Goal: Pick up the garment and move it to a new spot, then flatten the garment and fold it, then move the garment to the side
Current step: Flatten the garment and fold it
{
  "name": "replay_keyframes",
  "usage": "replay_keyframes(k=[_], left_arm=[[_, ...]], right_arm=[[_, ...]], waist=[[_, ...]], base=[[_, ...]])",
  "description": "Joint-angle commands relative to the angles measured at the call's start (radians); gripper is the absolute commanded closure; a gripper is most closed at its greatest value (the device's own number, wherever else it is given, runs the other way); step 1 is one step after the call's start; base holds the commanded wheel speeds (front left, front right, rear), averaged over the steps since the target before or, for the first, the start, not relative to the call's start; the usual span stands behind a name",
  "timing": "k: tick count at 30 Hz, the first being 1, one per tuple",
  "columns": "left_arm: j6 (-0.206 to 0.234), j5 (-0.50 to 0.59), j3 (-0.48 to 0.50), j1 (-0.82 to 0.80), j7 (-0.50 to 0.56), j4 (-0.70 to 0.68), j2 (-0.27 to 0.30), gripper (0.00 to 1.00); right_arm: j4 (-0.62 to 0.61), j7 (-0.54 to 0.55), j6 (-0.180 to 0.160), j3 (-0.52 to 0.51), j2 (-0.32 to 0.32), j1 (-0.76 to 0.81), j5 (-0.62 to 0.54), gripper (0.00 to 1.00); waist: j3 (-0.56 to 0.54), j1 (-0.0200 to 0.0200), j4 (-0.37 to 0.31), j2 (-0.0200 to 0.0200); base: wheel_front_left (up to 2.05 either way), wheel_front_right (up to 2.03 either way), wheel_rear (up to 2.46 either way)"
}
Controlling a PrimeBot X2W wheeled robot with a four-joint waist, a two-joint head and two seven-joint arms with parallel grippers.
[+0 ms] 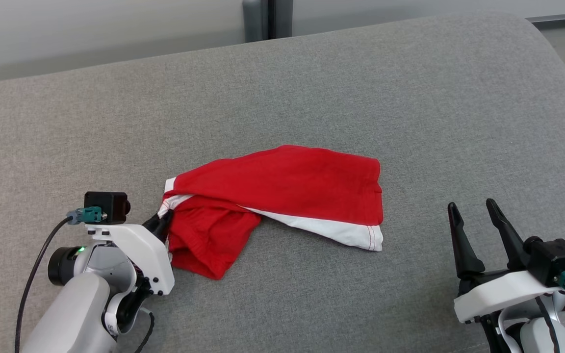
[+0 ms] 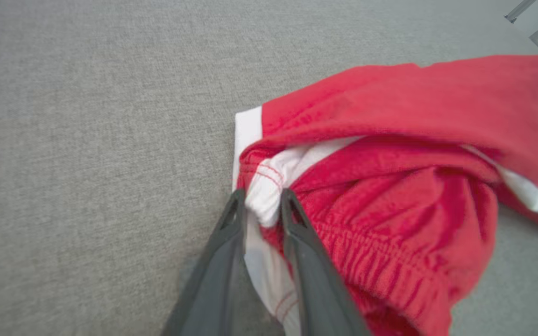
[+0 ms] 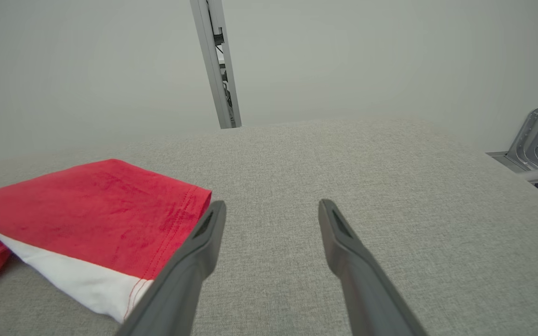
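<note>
Soft, even, bright light covers the grey cushion point(image 1: 312, 88), leaving only a thin shadow beneath the red garment point(image 1: 282, 191); the head view is sharp, the left wrist view slightly blurred, and both wrist views stretch towards their edges

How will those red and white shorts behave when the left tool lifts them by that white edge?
Probably floppy: the shorts lie crumpled on the grey cushion, so they should drape from the white fold pinched in the left tool. Likely light, since the fabric looks thin. The small pinch might slip loose.
</note>
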Motion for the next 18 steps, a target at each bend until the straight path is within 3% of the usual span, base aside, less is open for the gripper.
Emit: replay_keyframes(k=[1,9,18], left_arm=[[-0.003,0.011,0.000,-0.024,-0.012,0.002,0.008,1.00],[0.009,0.032,-0.007,-0.031,-0.045,-0.022,0.017,1.00],[0.017,0.041,-0.026,-0.033,-0.048,-0.068,0.008,1.00]], right_arm=[[0.001,-0.005,0.002,-0.005,-0.005,-0.013,0.004,0.00],[0.017,0.011,0.002,0.035,-0.004,-0.012,0.000,0.00],[0.087,0.056,0.002,0.247,-0.006,-0.002,-0.010,0.00]], waist=[[0.001,0.0000,0.001,0.0000],[0.002,0.0000,0.010,0.0000],[0.015,0.0000,0.036,0.0000]], base=[[0.00,0.00,0.00],[0.00,0.00,0.00],[0.00,0.00,0.00]])
